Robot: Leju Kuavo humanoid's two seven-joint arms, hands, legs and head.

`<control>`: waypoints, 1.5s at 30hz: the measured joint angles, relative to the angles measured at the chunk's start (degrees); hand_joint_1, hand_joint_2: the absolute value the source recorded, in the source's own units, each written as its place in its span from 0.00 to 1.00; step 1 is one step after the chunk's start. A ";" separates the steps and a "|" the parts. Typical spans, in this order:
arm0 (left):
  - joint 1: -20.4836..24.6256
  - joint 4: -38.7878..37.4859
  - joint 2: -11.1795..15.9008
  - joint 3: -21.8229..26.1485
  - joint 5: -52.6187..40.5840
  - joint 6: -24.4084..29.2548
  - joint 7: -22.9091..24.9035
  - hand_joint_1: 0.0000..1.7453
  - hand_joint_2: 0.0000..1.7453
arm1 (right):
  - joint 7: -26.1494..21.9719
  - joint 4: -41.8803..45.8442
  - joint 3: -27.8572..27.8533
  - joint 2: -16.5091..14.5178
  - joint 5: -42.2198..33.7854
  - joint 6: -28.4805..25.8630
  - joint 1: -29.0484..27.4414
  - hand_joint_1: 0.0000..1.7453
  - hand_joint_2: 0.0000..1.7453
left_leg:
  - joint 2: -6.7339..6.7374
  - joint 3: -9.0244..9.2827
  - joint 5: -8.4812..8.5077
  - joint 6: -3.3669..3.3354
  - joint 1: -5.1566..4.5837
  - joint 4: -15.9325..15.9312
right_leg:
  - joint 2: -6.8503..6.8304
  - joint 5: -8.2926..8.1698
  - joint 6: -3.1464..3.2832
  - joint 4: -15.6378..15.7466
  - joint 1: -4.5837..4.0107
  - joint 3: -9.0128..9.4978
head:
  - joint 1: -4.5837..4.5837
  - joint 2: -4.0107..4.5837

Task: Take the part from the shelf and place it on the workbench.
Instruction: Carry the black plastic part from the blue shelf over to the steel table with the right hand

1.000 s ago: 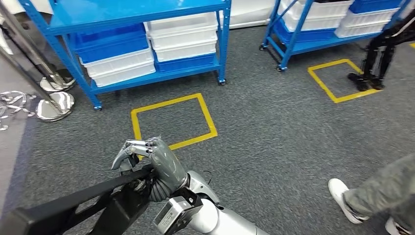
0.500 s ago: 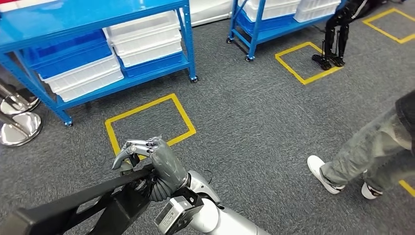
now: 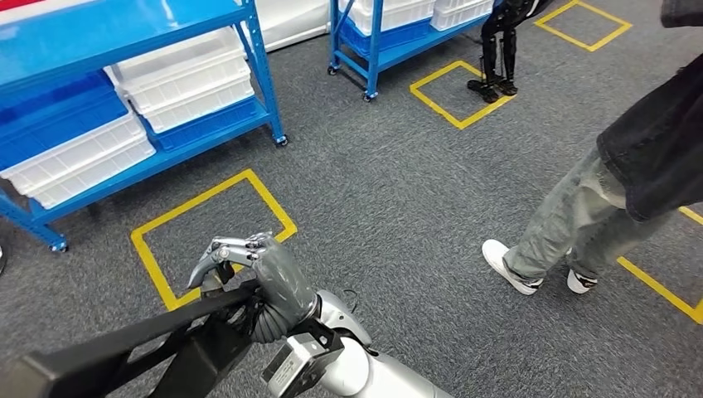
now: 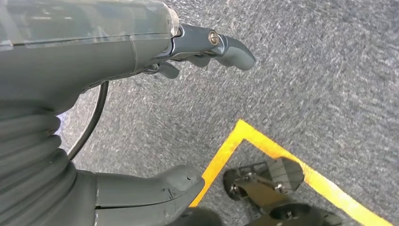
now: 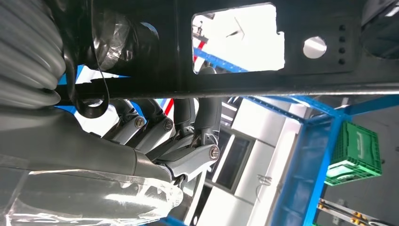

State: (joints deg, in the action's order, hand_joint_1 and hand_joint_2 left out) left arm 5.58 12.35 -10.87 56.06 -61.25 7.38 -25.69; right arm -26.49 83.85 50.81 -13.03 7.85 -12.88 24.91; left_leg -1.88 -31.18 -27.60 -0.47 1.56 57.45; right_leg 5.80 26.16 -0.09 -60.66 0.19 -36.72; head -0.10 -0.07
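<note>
The right hand [image 3: 267,278] has its fingers curled over the upper edge of a long black metal frame part [image 3: 124,344] and grips it; the part runs from the hand toward the lower left corner of the head view, carried above the floor, well apart from the shelving. In the right wrist view the dark fingers [image 5: 197,113] wrap a black bar of the same part [image 5: 263,52], which has a rectangular cut-out and a round hole in its plate. The left hand [image 4: 141,52] hangs over the floor with its fingers loosely extended and apart, holding nothing.

Surroundings: a blue steel shelf rack [image 3: 124,33] stands at upper left, its lower tier loaded with stacked white plastic bins [image 3: 178,83] and blue plastic bins [image 3: 58,108]. A second blue rack [image 3: 373,37] stands further back. A yellow tape square [image 3: 211,224] marks the grey carpet [image 3: 398,215] just ahead of the right hand; a second yellow square [image 3: 456,95] lies beyond, with the black legs of another robot [image 3: 497,54] standing at its edge.

Obstructions: a person in grey trousers and white shoes [image 3: 564,240] stands on the right, near a yellow tape line [image 3: 663,286]. Open carpet lies between the person and the first rack.
</note>
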 joint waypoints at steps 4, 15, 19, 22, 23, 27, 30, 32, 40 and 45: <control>-0.11 0.00 0.03 0.26 1.16 -0.54 0.03 0.00 1.00 | 0.02 0.15 0.00 0.07 0.00 -0.02 -0.02 1.00 1.00 | 3.18 -0.02 0.22 -1.02 -0.37 -0.43 | -5.07 6.56 -0.71 -12.35 0.23 -5.66 | 0.09 0.00; 0.32 0.00 -0.01 4.14 6.35 -0.96 -1.47 0.00 1.00 | 0.02 0.79 -0.01 0.28 0.02 -0.02 -0.16 1.00 1.00 | 7.94 0.47 -1.74 1.23 -0.71 0.75 | -7.73 0.48 1.14 2.03 -0.31 2.31 | 0.07 0.00; 0.19 0.00 -0.01 5.32 7.24 -1.50 -2.16 0.00 1.00 | 0.02 0.84 0.00 0.19 0.02 -0.02 -0.18 1.00 1.00 | 2.73 -5.02 -8.04 1.87 -0.40 12.95 | -5.27 0.13 1.99 2.36 0.12 2.40 | 0.04 0.00; -0.12 0.00 0.03 5.89 7.69 -2.23 -2.53 0.00 1.00 | 0.02 0.75 -0.01 0.19 0.02 -0.02 -0.33 1.00 1.00 | 2.16 -6.52 -6.28 2.06 -0.28 14.72 | -2.71 0.22 1.97 1.95 0.15 2.43 | 0.04 0.00; -0.11 0.00 0.08 6.02 7.85 -2.52 -2.70 0.00 1.00 | 0.02 0.74 -0.01 0.18 0.02 -0.02 -0.33 1.00 1.00 | 1.60 -5.16 -3.86 2.07 -0.13 11.18 | -1.87 0.31 1.86 1.76 0.20 2.45 | 0.04 0.00; 0.01 0.00 0.19 6.93 8.41 -3.65 -3.30 0.00 1.00 | -0.01 0.75 0.00 0.11 0.04 -0.02 -0.34 1.00 1.00 | -2.76 -1.20 -0.67 1.71 0.23 1.47 | 0.75 0.36 0.67 1.01 0.30 1.70 | 0.06 0.00; 0.20 0.00 0.21 7.24 8.46 -4.05 -3.60 0.00 1.00 | -0.07 0.78 0.00 0.08 0.14 -0.18 -0.57 1.00 1.00 | -1.19 -0.81 -0.20 0.57 0.23 0.70 | 1.37 0.21 -0.49 1.02 0.49 1.19 | 0.06 0.00; 0.22 0.00 0.22 7.29 8.47 -4.14 -3.68 0.00 1.00 | -0.09 0.84 0.01 0.10 0.20 -0.34 -0.63 1.00 1.00 | 0.40 -0.52 0.22 -0.44 0.24 -0.05 | -1.56 2.46 -0.85 -2.52 0.25 -0.47 | 0.08 0.00; 0.39 0.00 0.30 7.60 7.89 -4.56 -3.15 0.00 1.00 | -0.09 0.89 -0.01 0.34 0.12 -0.20 -0.76 1.00 1.00 | 6.24 -0.17 -0.35 -0.82 -1.00 0.06 | -8.38 1.62 0.17 -2.03 -0.24 0.83 | 0.09 0.00; 0.55 0.00 0.20 7.59 7.39 -4.63 -2.85 0.00 1.00 | -0.09 0.92 -0.01 0.32 -0.08 0.27 -0.57 1.00 1.00 | 8.39 0.19 -0.67 0.28 -1.20 0.00 | -8.68 0.58 1.14 2.17 -1.08 2.73 | 0.09 0.00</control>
State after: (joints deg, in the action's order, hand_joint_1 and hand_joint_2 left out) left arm 6.13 12.35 -10.67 63.65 -53.87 2.75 -28.54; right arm -26.58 84.77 50.80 -12.70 7.77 -12.61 24.34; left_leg 6.52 -30.99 -28.27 -0.19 0.35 57.44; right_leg -2.88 26.74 1.05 -58.49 -0.88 -33.99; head -0.01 -0.07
